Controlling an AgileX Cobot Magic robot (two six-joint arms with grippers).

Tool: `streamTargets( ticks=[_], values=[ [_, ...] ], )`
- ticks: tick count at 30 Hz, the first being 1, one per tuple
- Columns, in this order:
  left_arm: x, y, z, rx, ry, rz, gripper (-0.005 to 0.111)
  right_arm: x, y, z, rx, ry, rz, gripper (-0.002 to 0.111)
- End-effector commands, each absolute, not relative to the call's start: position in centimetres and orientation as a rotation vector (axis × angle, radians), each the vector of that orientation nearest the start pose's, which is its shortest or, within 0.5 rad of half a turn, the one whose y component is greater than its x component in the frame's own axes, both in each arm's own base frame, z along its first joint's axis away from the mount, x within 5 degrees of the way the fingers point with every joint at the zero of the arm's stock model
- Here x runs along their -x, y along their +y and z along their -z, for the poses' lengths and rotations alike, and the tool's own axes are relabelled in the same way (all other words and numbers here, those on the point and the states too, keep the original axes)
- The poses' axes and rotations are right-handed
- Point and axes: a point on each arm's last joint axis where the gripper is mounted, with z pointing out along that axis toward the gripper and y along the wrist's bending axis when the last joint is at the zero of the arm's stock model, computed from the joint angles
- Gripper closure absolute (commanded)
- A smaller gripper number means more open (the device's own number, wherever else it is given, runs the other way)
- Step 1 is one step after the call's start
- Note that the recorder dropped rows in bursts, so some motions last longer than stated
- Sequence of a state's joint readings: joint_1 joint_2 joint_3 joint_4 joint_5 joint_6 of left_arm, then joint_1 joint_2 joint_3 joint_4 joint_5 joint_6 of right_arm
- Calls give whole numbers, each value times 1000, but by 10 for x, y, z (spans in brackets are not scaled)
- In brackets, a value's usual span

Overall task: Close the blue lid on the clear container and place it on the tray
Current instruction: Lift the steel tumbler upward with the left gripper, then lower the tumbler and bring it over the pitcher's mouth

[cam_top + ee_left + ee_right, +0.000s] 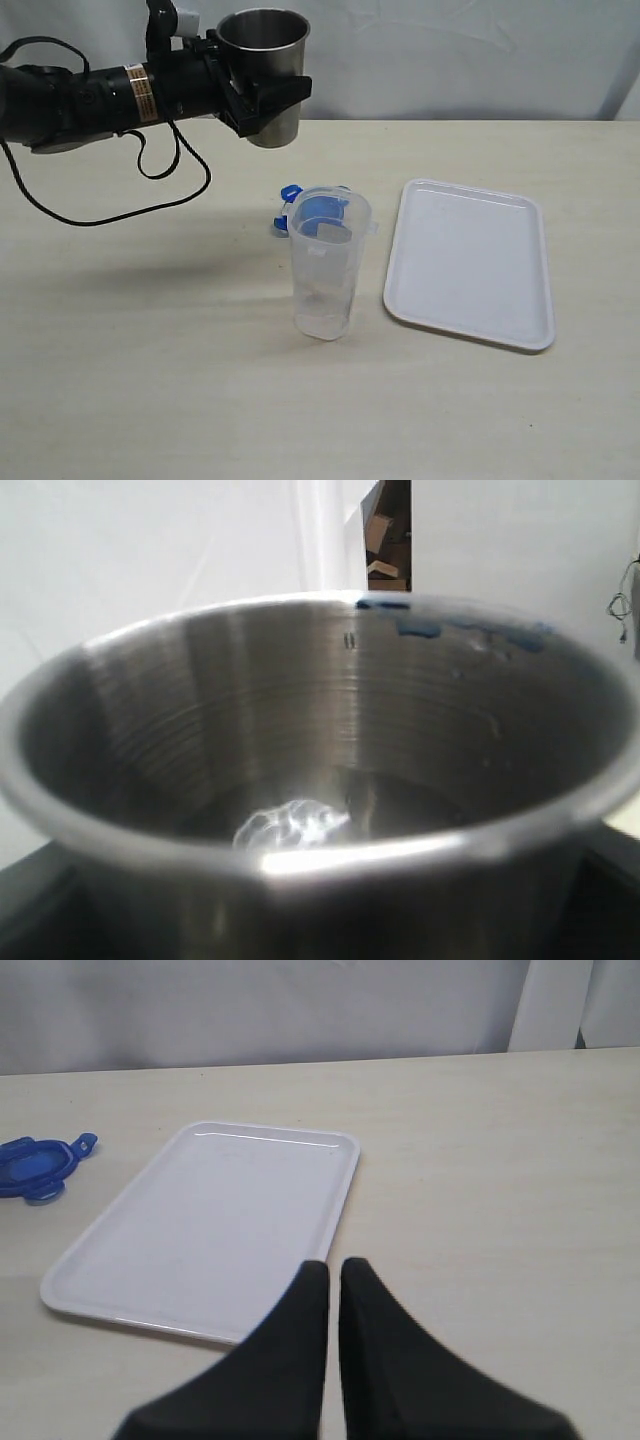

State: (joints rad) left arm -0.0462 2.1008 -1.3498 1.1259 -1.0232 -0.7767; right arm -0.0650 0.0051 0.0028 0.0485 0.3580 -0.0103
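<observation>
The clear container (328, 270) stands unlidded on the counter (150, 350), with the blue lid (33, 1164) lying just behind it and the tray (470, 262) beside it. My left pincer (268, 96) grips a steel cup (265, 45) aloft. My right pincer (333, 1280) is closed on nothing. I judge the lid comes next, so that one must open.

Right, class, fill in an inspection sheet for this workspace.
surface: pale table, no spills seen
job's things: clear container upright, lid off; blue lid flat on the table behind it; tray bare, beside the container, apart
clutter: steel cup, held above the table
grippers: left gripper clamped on the steel cup; right gripper shut, holding nothing
cables: black cable loops below the left arm
surroundings: white backdrop behind the table
</observation>
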Motion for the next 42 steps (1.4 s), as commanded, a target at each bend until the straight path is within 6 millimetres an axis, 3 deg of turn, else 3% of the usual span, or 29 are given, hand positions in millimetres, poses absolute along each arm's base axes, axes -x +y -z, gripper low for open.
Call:
streamTargets(
  ticks=[1, 5, 10, 19, 26, 34, 42],
  values=[
    [-438, -88, -235, -708, 1419, 675, 107, -53, -2, -182, -79, 1826, 12, 104],
    [-433, -87, -253, -747, 1424, 618, 107, -53, -2, -182, -79, 1826, 12, 104],
    [-426, -90, -262, -752, 1414, 693, 107, -53, -2, -182, -79, 1826, 12, 104],
    [-408, -86, -228, -697, 1429, 678, 107, -53, -2, -182, -79, 1826, 12, 104],
    [-402, -87, -224, -708, 1419, 690, 107, -53, -2, -182, -79, 1826, 12, 104],
    [-379, -86, -221, -731, 1430, 671, 107, -53, -2, -182, -79, 1826, 12, 104],
    [-367, -85, -207, -709, 1468, 685, 107, -53, -2, -182, -79, 1826, 12, 104]
  ],
)
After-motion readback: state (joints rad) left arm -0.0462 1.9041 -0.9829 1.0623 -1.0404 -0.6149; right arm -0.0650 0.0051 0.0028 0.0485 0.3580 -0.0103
